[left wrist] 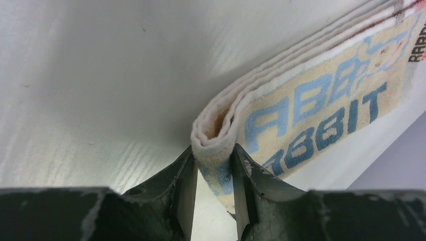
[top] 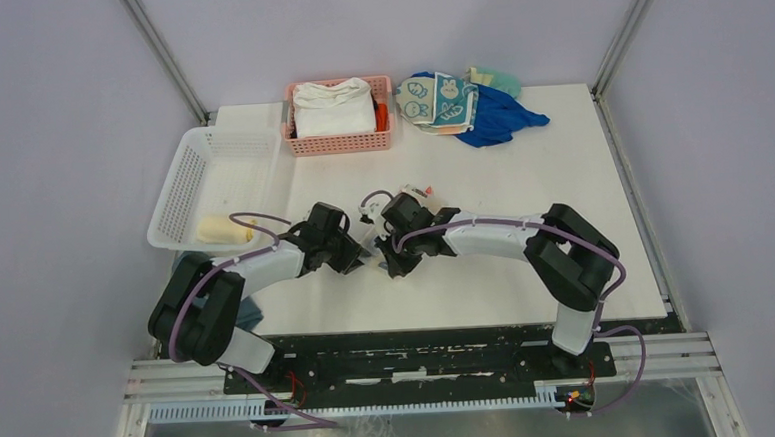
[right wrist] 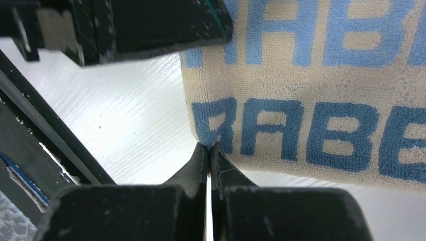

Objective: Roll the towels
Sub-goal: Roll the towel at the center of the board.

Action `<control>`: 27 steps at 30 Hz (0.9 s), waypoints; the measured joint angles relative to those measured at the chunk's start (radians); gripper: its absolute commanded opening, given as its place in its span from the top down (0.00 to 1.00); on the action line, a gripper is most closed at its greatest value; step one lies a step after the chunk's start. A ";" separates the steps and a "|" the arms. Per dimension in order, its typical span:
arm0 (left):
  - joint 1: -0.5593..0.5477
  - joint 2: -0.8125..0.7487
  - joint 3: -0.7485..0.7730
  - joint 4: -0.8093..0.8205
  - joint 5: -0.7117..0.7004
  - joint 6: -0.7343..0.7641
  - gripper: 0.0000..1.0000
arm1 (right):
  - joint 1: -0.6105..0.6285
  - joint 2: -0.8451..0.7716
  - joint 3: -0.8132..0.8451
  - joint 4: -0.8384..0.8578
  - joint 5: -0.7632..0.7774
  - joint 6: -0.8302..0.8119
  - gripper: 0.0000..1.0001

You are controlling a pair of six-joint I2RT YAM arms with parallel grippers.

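The beige RABBIT towel [left wrist: 321, 105] lies on the white table [top: 522, 191], folded into a long strip with several layers. My left gripper [left wrist: 213, 150] is part open around its folded end; the cloth sits between the two fingers. My right gripper [right wrist: 207, 145] is pinched shut on the corner of the same towel [right wrist: 301, 100], just at the fingertips. In the top view both grippers meet at mid-table, left [top: 359, 260] and right [top: 392, 263], and hide most of the towel. A rolled yellow towel [top: 222, 229] lies in the white basket [top: 200, 158]. The rabbit-face towel [top: 437, 101] lies at the back.
A pink basket [top: 339, 141] with a thick white folded cloth [top: 334, 106] stands at the back centre. A blue cloth [top: 498, 118] and a green one [top: 496, 78] lie under and beside the rabbit-face towel. The white basket stands at the left edge.
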 measured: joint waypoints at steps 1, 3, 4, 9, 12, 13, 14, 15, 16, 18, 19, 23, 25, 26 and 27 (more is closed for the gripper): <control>0.003 -0.001 0.001 -0.005 -0.005 0.000 0.63 | -0.005 -0.006 -0.006 0.004 -0.005 0.002 0.99; 0.011 -0.007 0.002 -0.018 -0.021 0.000 0.66 | -0.019 -0.019 -0.019 0.012 -0.026 0.008 1.00; 0.017 -0.012 0.002 -0.026 -0.029 0.000 0.68 | -0.027 -0.024 -0.024 0.016 -0.036 0.011 0.99; 0.042 -0.033 -0.001 -0.076 -0.055 0.004 0.75 | -0.061 -0.031 -0.028 0.037 -0.114 0.027 0.99; 0.044 -0.044 -0.001 -0.100 -0.064 0.015 0.72 | -0.078 -0.031 -0.028 0.053 -0.164 0.042 0.99; 0.044 -0.048 0.000 -0.107 -0.065 0.019 0.68 | -0.084 -0.030 -0.028 0.058 -0.185 0.049 0.99; 0.044 -0.055 0.000 -0.117 -0.068 0.025 0.64 | -0.092 -0.029 -0.028 0.061 -0.208 0.056 0.99; 0.045 -0.061 0.000 -0.124 -0.070 0.032 0.61 | -0.103 -0.026 -0.028 0.062 -0.234 0.065 0.99; 0.048 -0.069 0.000 -0.130 -0.071 0.039 0.59 | -0.111 -0.022 -0.028 0.063 -0.254 0.072 0.99; 0.060 -0.092 0.000 -0.146 -0.077 0.050 0.53 | -0.140 0.000 -0.027 0.065 -0.311 0.096 0.99; 0.068 -0.110 0.000 -0.151 -0.082 0.061 0.50 | -0.160 0.023 -0.025 0.066 -0.345 0.113 0.99; 0.094 -0.185 -0.001 -0.160 -0.095 0.092 0.42 | -0.213 0.087 -0.018 0.074 -0.443 0.164 0.99; 0.106 -0.226 -0.009 -0.149 -0.094 0.104 0.41 | -0.240 0.123 -0.014 0.088 -0.494 0.197 0.99; 0.112 -0.249 -0.018 -0.142 -0.092 0.112 0.41 | -0.252 0.137 -0.013 0.096 -0.515 0.215 0.99; 0.118 -0.270 -0.029 -0.139 -0.088 0.119 0.41 | -0.266 0.154 -0.012 0.108 -0.541 0.234 0.99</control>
